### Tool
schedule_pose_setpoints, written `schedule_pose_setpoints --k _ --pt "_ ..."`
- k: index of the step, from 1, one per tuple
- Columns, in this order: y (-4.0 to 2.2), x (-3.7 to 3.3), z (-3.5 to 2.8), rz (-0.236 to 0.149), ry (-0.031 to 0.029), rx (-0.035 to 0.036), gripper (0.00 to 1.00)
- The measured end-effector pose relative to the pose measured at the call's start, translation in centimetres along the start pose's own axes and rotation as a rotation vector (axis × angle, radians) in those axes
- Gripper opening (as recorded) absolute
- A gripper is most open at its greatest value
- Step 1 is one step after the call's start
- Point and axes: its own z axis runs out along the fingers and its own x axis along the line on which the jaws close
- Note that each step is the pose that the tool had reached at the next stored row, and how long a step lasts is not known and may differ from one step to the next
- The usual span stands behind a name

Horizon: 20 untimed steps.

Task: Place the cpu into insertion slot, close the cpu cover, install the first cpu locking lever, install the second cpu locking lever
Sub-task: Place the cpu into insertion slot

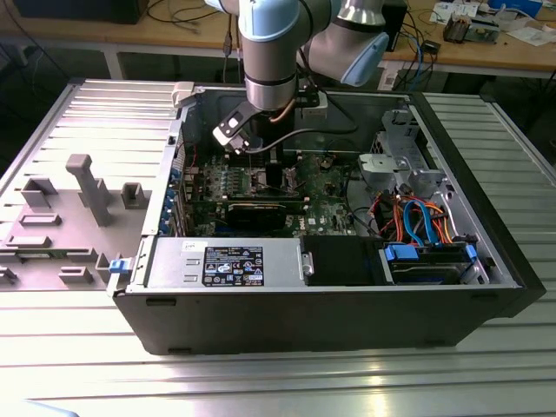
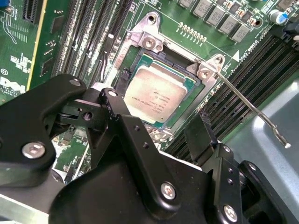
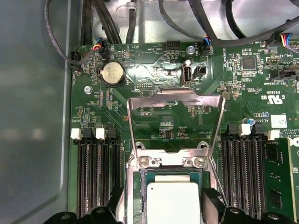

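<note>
Black hand [image 2: 162, 98]: open, holding nothing, one finger on each side of the cpu [image 3: 173, 200].
Silver cpu: lies flat in the insertion slot [image 2: 163, 59].
Metal cpu cover [image 3: 175, 93]: tipped up, open, past the slot.

Cpu [image 2: 156, 95] in insertion slot [image 2: 164, 57] w/ cpu cover [image 3: 175, 94] raised, betw memory slots [image 3: 98, 177].

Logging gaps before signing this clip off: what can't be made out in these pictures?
The insertion slot's contacts: both wrist views, covered by the seated cpu.
cpu's near part: first wrist view, cut off by the picture edge.
cpu cover and cpu: exterior view, hidden behind the arm.
</note>
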Motion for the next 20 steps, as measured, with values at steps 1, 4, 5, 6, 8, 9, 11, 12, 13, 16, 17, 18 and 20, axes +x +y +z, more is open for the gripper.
schedule_pose_setpoints --k 1,4,5,6,8,9,11,12,13,16,17,18,20 --pt "0.01 0.0 -0.01 0.0 -0.0021 0.0003 0.75" --pt "0.02 -0.01 -0.06 -0.001 -0.012 0.0008 0.75" --pt "0.03 0.0 -0.09 -0.001 -0.012 0.0018 0.75" --pt "0.04 0.0 -0.12 -0.001 -0.012 0.0029 0.75" --pt "0.04 0.0 -0.13 -0.001 -0.0117 0.0038 0.75" --pt "0.05 0.0 -0.14 -0.001 -0.012 0.0041 0.75" --pt "0.05 0.0 -0.14 -0.001 -0.012 0.0041 0.75" --pt "0.05 0.0 -0.14 -0.001 -0.012 0.0041 0.75" --pt "0.05 0.0 -0.14 -0.001 -0.012 0.0041 0.75" --pt "0.06 0.0 -0.17 -0.001 -0.0155 0.0042 0.74" --pt "0.06 0.0 -0.19 -0.001 -0.0185 0.0041 0.66" --pt "0.06 0.0 -0.23 -0.001 -0.0208 0.0041 0.66" --pt "0.07 0.0 -0.26 -0.002 -0.0279 0.0039 0.66"
